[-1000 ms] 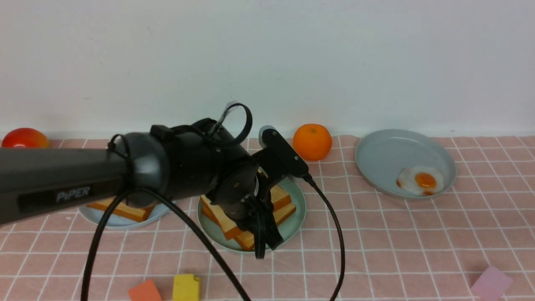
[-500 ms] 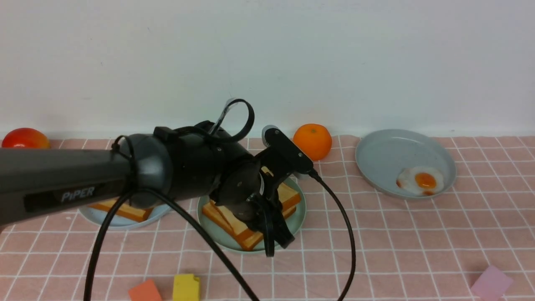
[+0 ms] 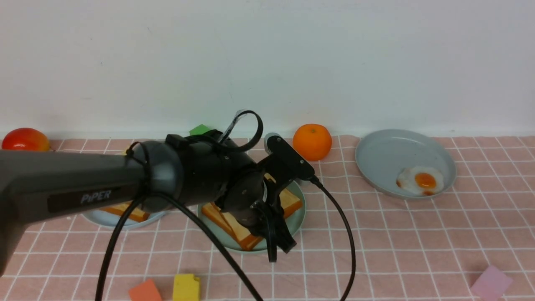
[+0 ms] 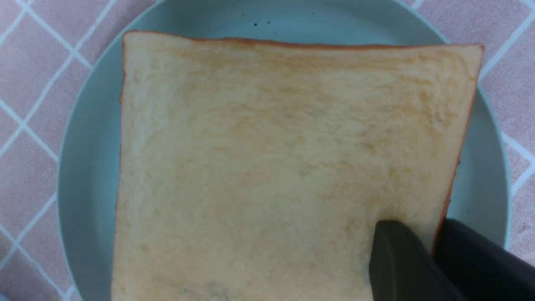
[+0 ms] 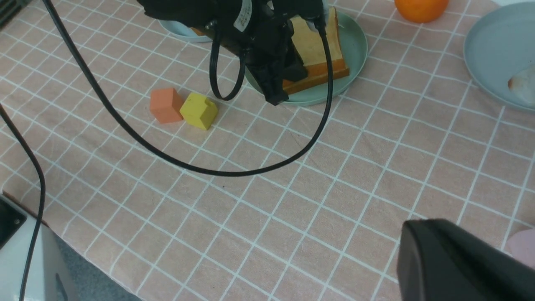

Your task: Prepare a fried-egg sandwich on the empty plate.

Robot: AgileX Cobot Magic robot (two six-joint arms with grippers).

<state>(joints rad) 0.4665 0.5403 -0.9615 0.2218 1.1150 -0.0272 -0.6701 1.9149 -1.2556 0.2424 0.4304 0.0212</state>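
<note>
1. Front view shows you a pink checked tablecloth point(image 3: 397, 234) against a white wall, with the left arm reaching in from the left across the middle of the scene.
2. You see the left gripper point(image 3: 279, 240) low over the near edge of the mint-green plate point(image 3: 297, 214), its jaws clamped on the upper toast slice point(image 3: 238, 229).
3. In the left wrist view the toast slice point(image 4: 284, 163) fills most of the picture, lying over the mint-green plate point(image 4: 83, 167); one dark finger point(image 4: 397, 259) rests on its pale face and the other sits past its crust edge.
4. In the front view a second toast slice point(image 3: 211, 215) lies beneath the held one, on the same plate.
5. You cannot see a fried egg between the slices from any camera.
6. A third toast slice point(image 3: 125, 212) sits on a bluish-grey plate point(image 3: 102, 218) to the left, mostly hidden by the arm.
7. Well to the right, a second bluish-grey plate point(image 3: 388, 154) holds a fried egg point(image 3: 420, 180) near its front rim.
8. An orange point(image 3: 312, 141) stands by the wall between the two right-hand plates; a tomato point(image 3: 24, 139) sits at the far left.
9. An orange block point(image 3: 144, 290) and a yellow block point(image 3: 186, 286) lie side by side near you; a pink block point(image 3: 490, 282) lies at the near right.
10. The right gripper point(image 5: 464, 261) shows only as a dark shape in its wrist view, well apart from the plates, jaws together and holding nothing.
</note>
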